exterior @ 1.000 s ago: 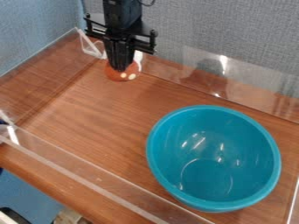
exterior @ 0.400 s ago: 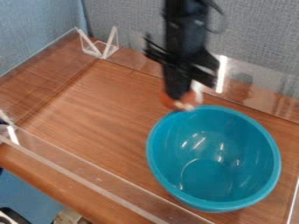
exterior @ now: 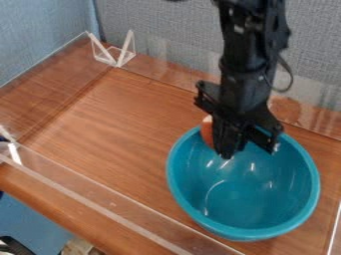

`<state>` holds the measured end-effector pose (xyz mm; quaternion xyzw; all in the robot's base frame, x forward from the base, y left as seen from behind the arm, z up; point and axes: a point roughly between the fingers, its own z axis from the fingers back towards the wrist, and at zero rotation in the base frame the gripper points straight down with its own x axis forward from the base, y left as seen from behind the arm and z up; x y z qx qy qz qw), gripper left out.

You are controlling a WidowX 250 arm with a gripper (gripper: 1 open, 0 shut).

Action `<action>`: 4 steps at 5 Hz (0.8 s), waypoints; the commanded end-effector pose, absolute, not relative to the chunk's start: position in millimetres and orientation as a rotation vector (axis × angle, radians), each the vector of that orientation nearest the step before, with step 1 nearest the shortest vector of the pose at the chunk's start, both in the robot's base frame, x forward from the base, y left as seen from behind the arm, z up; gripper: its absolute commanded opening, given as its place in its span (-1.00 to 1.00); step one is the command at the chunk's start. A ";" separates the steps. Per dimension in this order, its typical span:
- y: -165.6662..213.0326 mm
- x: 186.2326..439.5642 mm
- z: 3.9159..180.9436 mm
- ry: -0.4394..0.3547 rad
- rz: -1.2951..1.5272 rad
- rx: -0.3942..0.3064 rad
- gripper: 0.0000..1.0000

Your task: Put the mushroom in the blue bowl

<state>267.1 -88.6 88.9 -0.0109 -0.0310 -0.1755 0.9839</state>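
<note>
Surface: a brown wooden surface, running from the left side to the right, bordered by pale, glossy strips along its near and far edges.
Backdrop: grey, textured panels, meeting at a corner in the upper left, behind the surface.
Robot arm: black, reaching down from the top of the view, right of centre, with a dark cable looping at its right side.
Blue bowl: the blue bowl, round, glossy and upright on the right part of the surface, its opening facing up and its far rim partly hidden by the arm.
Wire stand: a white wire frame, at the far left corner of the surface, well apart from the bowl.
Jaws: black jaws, pointing downward over the far left part of the bowl, pinching the mushroom.
Mushroom: the mushroom, a reddish patch at the left of the jaws, by the bowl's far left rim; the rest is hidden.
</note>
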 end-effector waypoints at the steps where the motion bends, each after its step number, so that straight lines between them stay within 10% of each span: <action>1: -95.3 267.9 88.1 -0.092 -0.375 -0.031 -1.00; 2: -97.4 266.7 83.0 -0.090 -0.380 -0.035 -1.00; 3: -98.7 264.6 83.1 -0.095 -0.380 -0.037 1.00; 4: -99.9 262.2 84.2 -0.101 -0.380 -0.038 1.00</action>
